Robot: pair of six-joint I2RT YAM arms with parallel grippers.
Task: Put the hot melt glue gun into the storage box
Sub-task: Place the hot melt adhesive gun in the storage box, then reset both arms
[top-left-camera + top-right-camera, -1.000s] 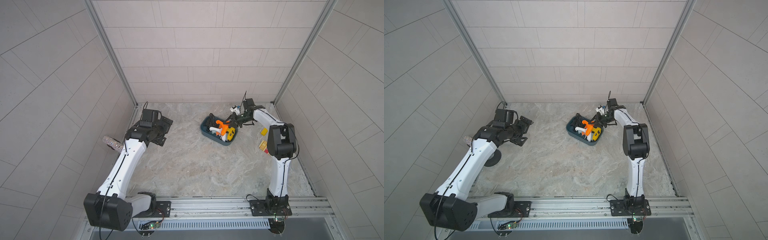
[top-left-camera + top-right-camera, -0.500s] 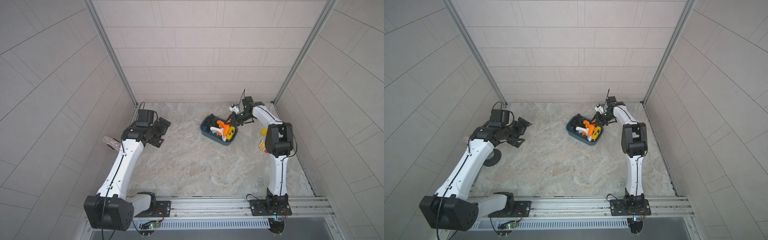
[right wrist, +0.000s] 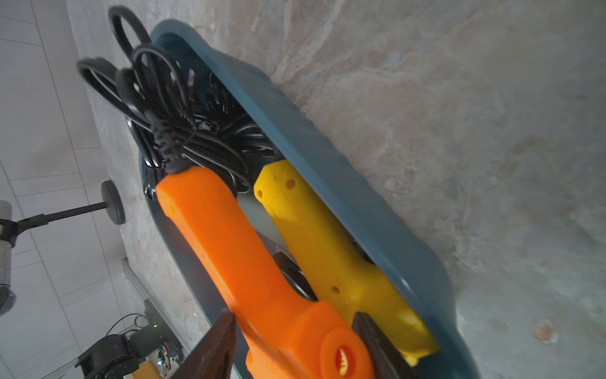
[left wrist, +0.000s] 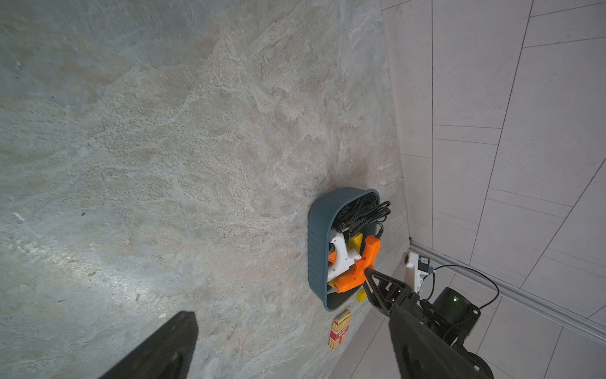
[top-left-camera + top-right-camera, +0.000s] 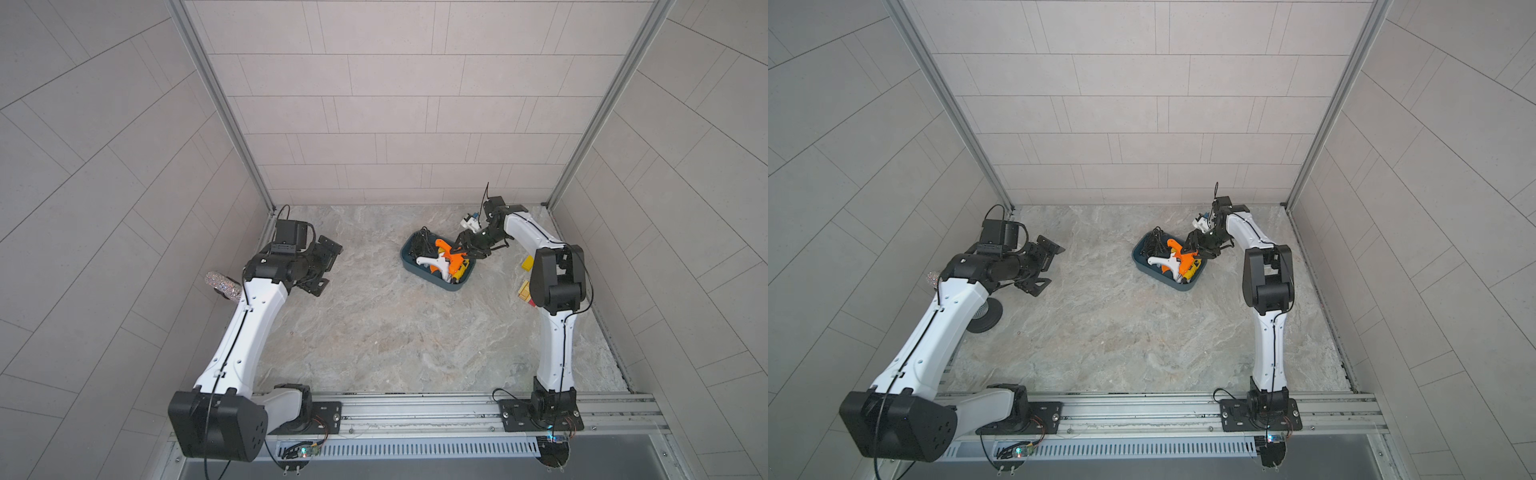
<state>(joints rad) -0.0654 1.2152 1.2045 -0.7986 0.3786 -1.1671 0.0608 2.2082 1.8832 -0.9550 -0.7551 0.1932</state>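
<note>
A dark teal storage box (image 5: 451, 286) (image 5: 1177, 286) sits on a marbled tabletop (image 5: 374, 332), shown from above in both top views. The orange glue gun (image 5: 451, 254) (image 5: 1179, 255) (image 3: 229, 236) lies inside the box on top of its other contents, with its handle end toward a tangle of black cords (image 5: 422, 245) (image 3: 183, 124). The cords fill one end of the box and loop over its rim.

A white glue gun (image 5: 432, 262) (image 4: 341, 259) lies in the box beside the orange one. A yellow glue gun (image 3: 321, 229) runs along one long wall.

The right gripper (image 5: 463, 248) (image 5: 1196, 249) (image 3: 293, 316) reaches into the box. Its jaws sit on either side of the orange gun's body, close against it. The pictures do not show whether they are pressing on it or standing just clear.

The left gripper (image 5: 326, 268) (image 5: 1044, 268) hangs well apart from the box, its jaws spread wide and holding nothing. A small red and yellow packet (image 4: 340, 331) lies on the tabletop just beside one end of the box.
</note>
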